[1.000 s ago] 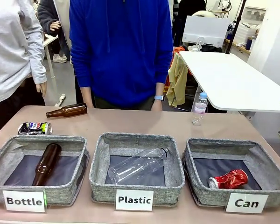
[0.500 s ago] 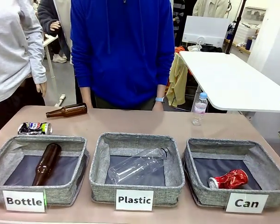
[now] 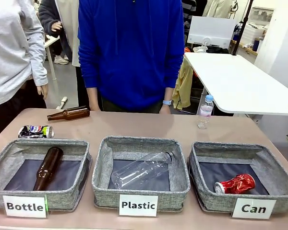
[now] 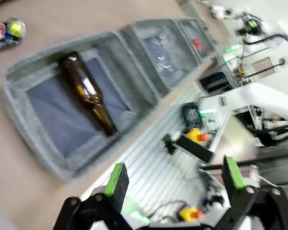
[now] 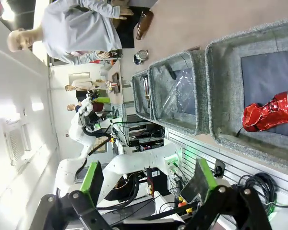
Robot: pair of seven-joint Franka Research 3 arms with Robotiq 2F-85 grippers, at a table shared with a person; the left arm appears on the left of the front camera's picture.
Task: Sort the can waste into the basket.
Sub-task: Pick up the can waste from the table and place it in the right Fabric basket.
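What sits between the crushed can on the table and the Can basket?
Front view: the Bottle basket with a brown bottle, then the Plastic basket with a clear bottle.

Black jaws with bright green pads point(image 4: 116, 178); smooth white arm casing point(image 5: 139, 163).

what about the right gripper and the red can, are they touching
Apart. In the right wrist view the right gripper hangs with open jaws short of the basket; the red can lies inside it, the grey wall and a clear gap between them.
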